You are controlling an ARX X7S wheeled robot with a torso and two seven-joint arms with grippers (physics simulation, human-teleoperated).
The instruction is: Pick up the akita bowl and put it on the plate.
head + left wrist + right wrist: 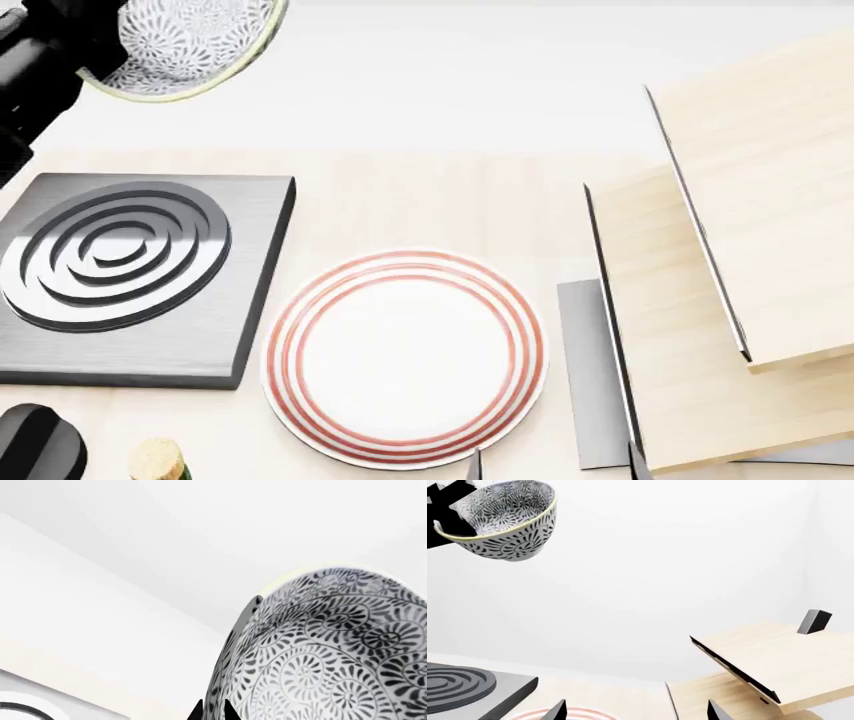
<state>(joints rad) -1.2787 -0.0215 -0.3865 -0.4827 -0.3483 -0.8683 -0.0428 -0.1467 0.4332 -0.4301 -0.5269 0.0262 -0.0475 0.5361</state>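
Note:
The akita bowl (187, 40) hangs tilted in the air at the far left, high above the table, patterned grey and white with a pale rim. My left gripper (213, 712) is shut on the bowl (333, 650), its rim pinched between the two dark fingertips. The right wrist view shows the bowl (504, 522) held up by the black left arm. The plate (404, 358), white with red rings, lies flat on the wooden table, to the right of and nearer than the bowl. Low over the plate's near right edge, my right gripper (637, 712) stands open and holds nothing; a strip of the plate (584, 713) shows between its fingers.
A dark grey square stove (134, 270) with raised rings lies left of the plate, below the bowl. Tilted wooden boards (747, 250) rise at the right over a grey panel (587, 370). A black knob (34, 445) and a cork-topped object (156, 460) sit at the near left.

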